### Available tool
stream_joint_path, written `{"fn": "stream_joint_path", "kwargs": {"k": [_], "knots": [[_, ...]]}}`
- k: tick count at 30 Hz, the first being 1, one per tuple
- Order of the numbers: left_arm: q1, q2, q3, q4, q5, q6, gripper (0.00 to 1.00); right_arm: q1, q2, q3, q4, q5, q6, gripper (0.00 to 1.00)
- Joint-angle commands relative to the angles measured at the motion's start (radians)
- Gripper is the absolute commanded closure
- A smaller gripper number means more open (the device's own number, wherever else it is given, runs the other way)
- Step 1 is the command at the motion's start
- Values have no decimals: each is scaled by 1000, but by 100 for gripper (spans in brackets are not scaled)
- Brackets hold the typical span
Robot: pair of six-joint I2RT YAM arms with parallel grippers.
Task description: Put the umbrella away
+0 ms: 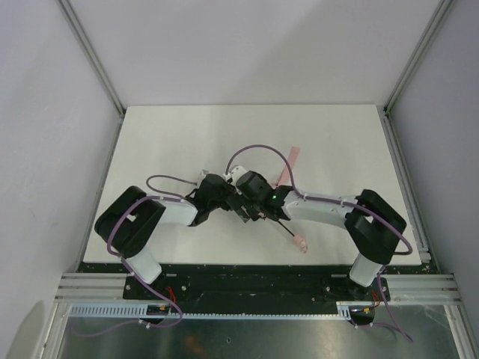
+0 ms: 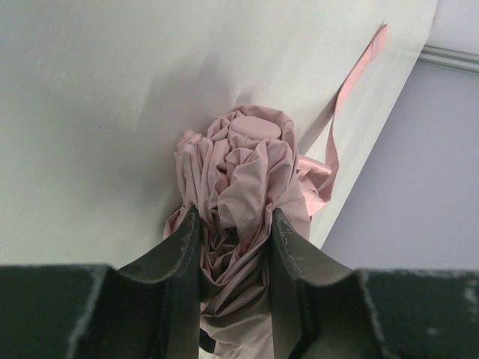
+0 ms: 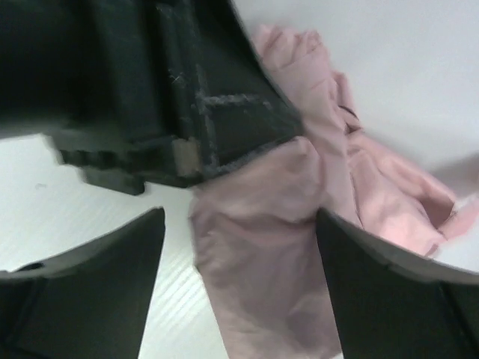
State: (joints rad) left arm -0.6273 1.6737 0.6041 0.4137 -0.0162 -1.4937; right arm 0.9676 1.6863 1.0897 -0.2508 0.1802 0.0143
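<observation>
The umbrella (image 2: pixel 243 161) is a crumpled bundle of pale pink fabric lying on the white table. My left gripper (image 2: pixel 233 224) is shut on the bundle, with fabric squeezed between both fingers. My right gripper (image 3: pixel 239 217) stands open around the same fabric (image 3: pixel 262 247); its right finger is at the cloth and there is a gap on the left. In the top view both grippers, left (image 1: pixel 230 199) and right (image 1: pixel 247 203), meet at the table's middle and hide most of the fabric. A thin black shaft (image 1: pixel 284 228) runs out to a small pink handle (image 1: pixel 301 244). A pink strap (image 1: pixel 290 161) trails away behind.
The left gripper's black body (image 3: pixel 172 90) sits just above my right fingers. Purple cables (image 1: pixel 258 148) loop over both wrists. The white table (image 1: pixel 187 142) is bounded by grey walls and aluminium rails (image 1: pixel 404 172); its far edge lies near the strap's end (image 2: pixel 374 45).
</observation>
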Motion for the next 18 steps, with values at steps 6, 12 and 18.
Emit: {"fn": "stream_joint_path", "kwargs": {"k": [6,12,18], "knots": [[-1,45,-51,-261,-91,96,100,76,213,-31,60,408,16,27],[1,47,-68,-238,-73,77,100,75,233,-149,109,330,108,58],[26,16,-119,-146,-32,71,100,13,234,-246,217,170,93,98]]}}
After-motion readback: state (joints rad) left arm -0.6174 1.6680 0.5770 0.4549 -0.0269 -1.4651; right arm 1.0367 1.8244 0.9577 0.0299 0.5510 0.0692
